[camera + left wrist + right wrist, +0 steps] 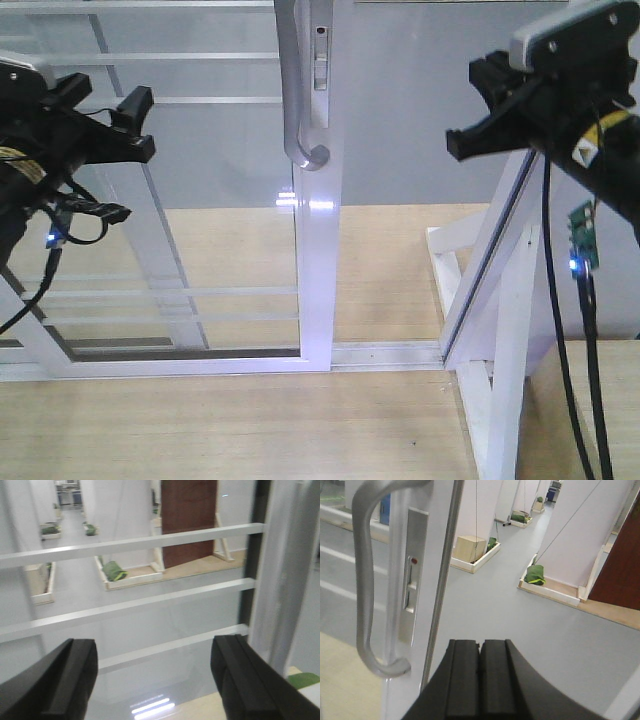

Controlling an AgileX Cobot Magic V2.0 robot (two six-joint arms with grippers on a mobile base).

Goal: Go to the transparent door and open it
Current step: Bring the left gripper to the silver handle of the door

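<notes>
The transparent door [200, 240] is a glass panel in a white frame, straight ahead. Its stile [318, 270] carries a curved grey bar handle [293, 90] and a small lock plate [320, 60]. My left gripper [138, 125] is open and empty, held up in front of the glass, left of the handle. In the left wrist view its fingers [60, 680] stand wide apart facing the glass and its white rails. My right gripper [465, 140] is shut and empty, right of the stile and apart from it. In the right wrist view the shut gripper [480, 647] sits right of the handle [362, 580] and lock plate [412, 580].
A white frame with diagonal braces [500, 330] stands close at the right. A metal floor track [385, 352] crosses the wooden floor. Beyond the glass lie a grey floor, a cardboard box [470, 547], green bundles [536, 574] and a brown door [620, 575].
</notes>
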